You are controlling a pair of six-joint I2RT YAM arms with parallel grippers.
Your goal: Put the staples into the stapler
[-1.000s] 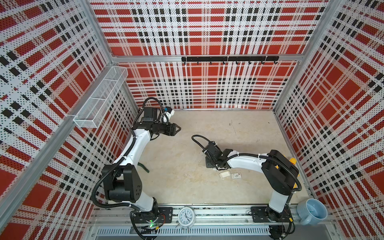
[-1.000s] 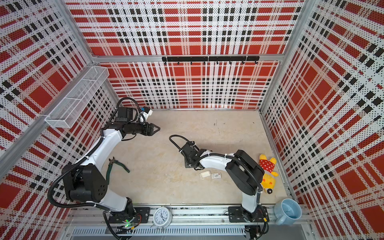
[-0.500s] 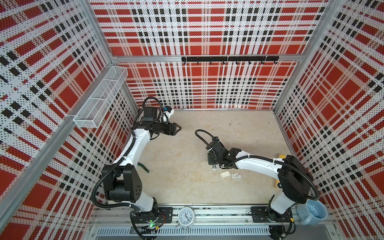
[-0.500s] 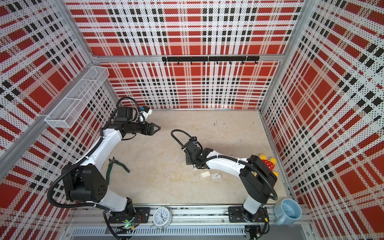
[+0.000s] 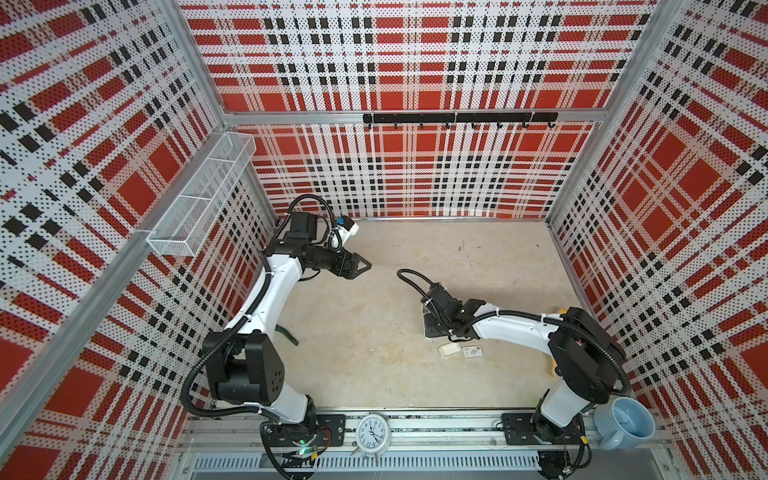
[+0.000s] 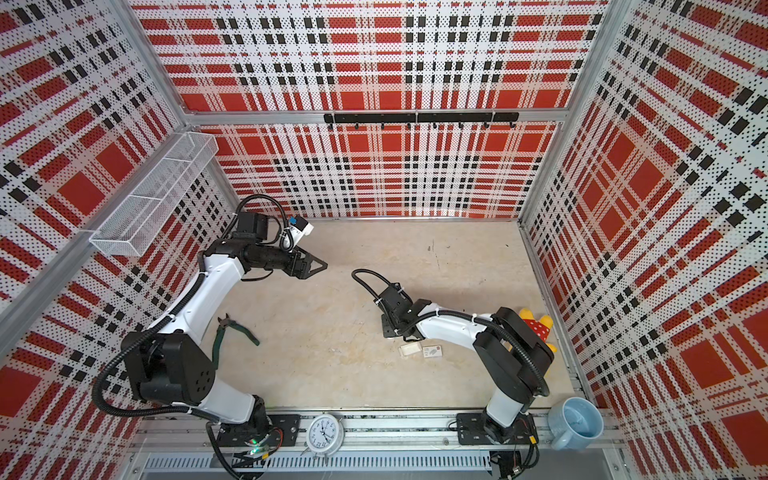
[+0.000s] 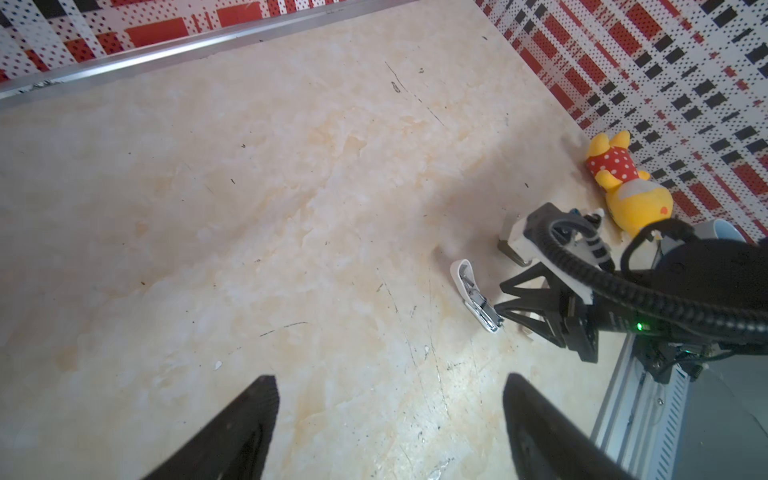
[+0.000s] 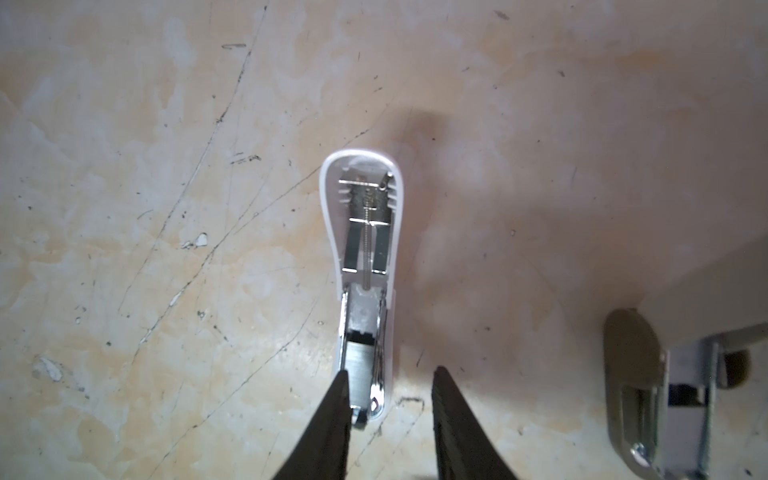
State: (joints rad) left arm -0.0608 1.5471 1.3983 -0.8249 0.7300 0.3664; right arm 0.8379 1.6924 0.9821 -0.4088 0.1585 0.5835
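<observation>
Since 1 s ago: right arm (image 5: 511, 328) elbow swung out toward right wall. Right hand (image 8: 388, 374) stays over stapler (image 8: 365, 216), released, 1 fingertip touching its edge. Left hand (image 7: 390, 382) released, wide, above bench (image 5: 374, 332). Silver-grey staples (image 8: 362, 361) appear seated in open stapler channel. Beside printed sleeve (image 5: 473, 351), white tray (image 5: 449, 349); contents unreadable. Room: plaid pegboard walls (image 5: 415, 62).

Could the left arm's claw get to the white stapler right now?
Probably yes. The left gripper is open, and only bare table lies between it and the stapler. The right gripper is at one end of it, though, so only the rounded lid end looks free.
</observation>
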